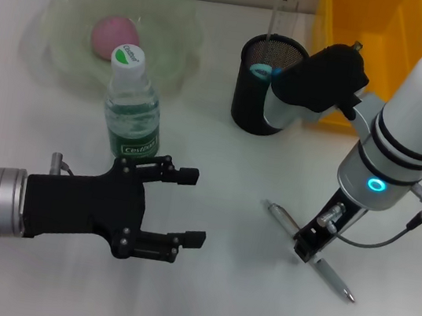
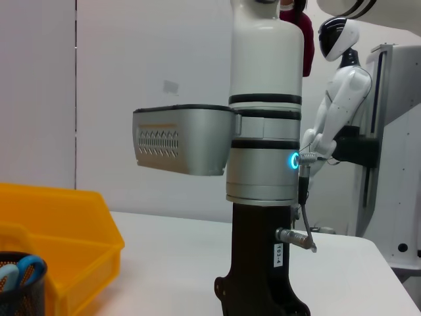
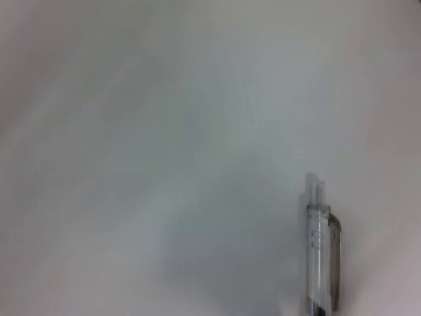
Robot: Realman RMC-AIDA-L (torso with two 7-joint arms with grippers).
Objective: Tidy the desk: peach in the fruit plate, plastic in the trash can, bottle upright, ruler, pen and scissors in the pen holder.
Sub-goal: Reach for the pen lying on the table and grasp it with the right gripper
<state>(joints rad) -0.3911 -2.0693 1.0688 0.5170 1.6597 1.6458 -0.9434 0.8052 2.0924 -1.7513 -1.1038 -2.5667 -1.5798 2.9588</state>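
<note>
The white bench [image 1: 198, 299] fills the head view. At the upper right stands the yellow trash can [image 1: 369, 54]. At the upper left sits the fruit plate [image 1: 69, 41], with the peach [image 1: 114, 34] already resting in its hollow, so that item looks settled. Just in front of the plate the bottle [image 1: 132, 110] stands upright on its base, cap up.

Right of centre near the top is the pen holder [image 1: 259, 94]. The ruler [image 1: 284, 14] pokes up from its far side, and the light blue handles of the scissors [image 1: 260, 72] show inside the rim. By that reckoning only the pen remains.

The left gripper [image 1: 188, 206] hovers at the lower left, its fingers spread wide with nothing between them (probably just standing clear of the work).

The right gripper [image 1: 311, 243] points straight down at the lower right, right over the middle of the pen [image 1: 332, 278], which lies flat and slanted on the bench. That posture suits a top-down pinch across the slim barrel. Whether its fingers have closed on the pen I cannot tell, since the wrist hides them.
</note>
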